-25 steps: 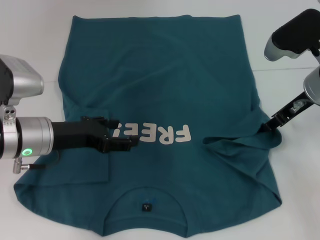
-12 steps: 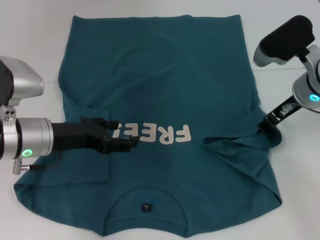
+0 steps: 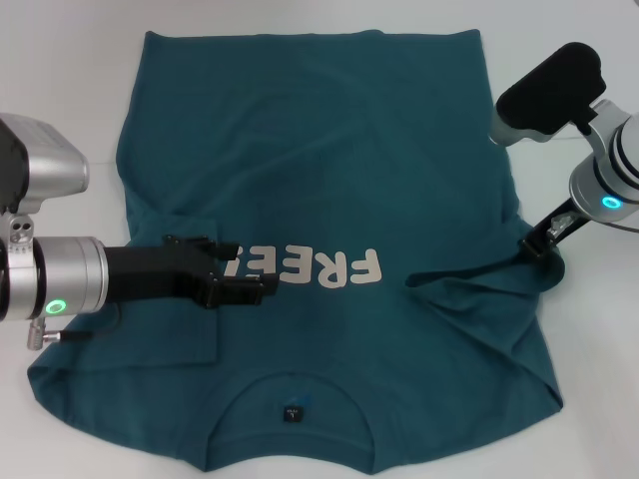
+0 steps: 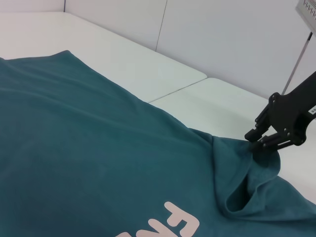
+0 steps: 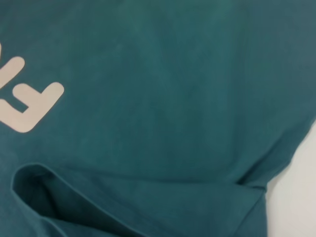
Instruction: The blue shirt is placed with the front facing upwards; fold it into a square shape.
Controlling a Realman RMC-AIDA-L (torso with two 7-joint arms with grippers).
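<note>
A smooth white table (image 3: 70,90) holds the blue shirt (image 3: 319,150), spread flat, soft and a little wrinkly, collar nearest the robot. On the left, the left gripper (image 3: 262,285) lies low over the folded-in sleeve, its black fingers spread apart. Big white letters (image 3: 329,267) beside it read "FREE". A small dark tag (image 3: 292,411) sits inside the round collar. On the right, the right gripper (image 3: 536,246) is closing on the other sleeve's edge.
</note>
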